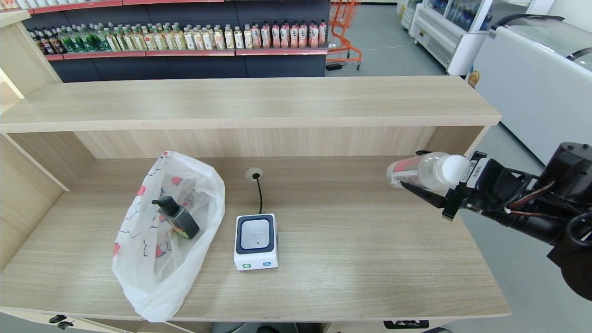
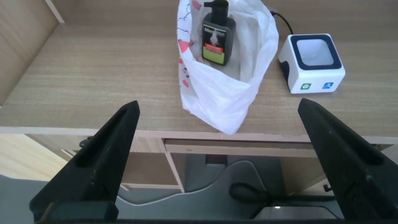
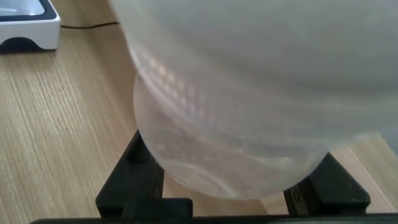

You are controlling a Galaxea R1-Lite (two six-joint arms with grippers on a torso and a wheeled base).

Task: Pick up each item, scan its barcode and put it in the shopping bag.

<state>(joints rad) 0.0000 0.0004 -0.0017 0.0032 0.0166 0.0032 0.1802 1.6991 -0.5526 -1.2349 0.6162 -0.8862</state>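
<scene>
My right gripper (image 1: 428,185) is shut on a clear plastic bottle (image 1: 423,171) with a white cap and a pink label, held on its side above the counter's right end. Close up, the bottle (image 3: 249,99) sits between the black fingers (image 3: 134,180). The white barcode scanner (image 1: 256,240) stands mid-counter with its cable running back. Left of it lies the white shopping bag (image 1: 138,263), mouth open, with a dark pump bottle (image 1: 178,218) inside. My left gripper (image 2: 224,162) is open above the counter's front edge, facing the bag (image 2: 227,93), the pump bottle (image 2: 217,37) and the scanner (image 2: 314,62).
The wooden counter (image 1: 351,259) has a raised back ledge (image 1: 249,101) and side walls. A cable hole (image 1: 254,174) sits behind the scanner. Beyond are drink shelves (image 1: 185,39), an orange cart (image 1: 344,32) and white freezers (image 1: 532,78).
</scene>
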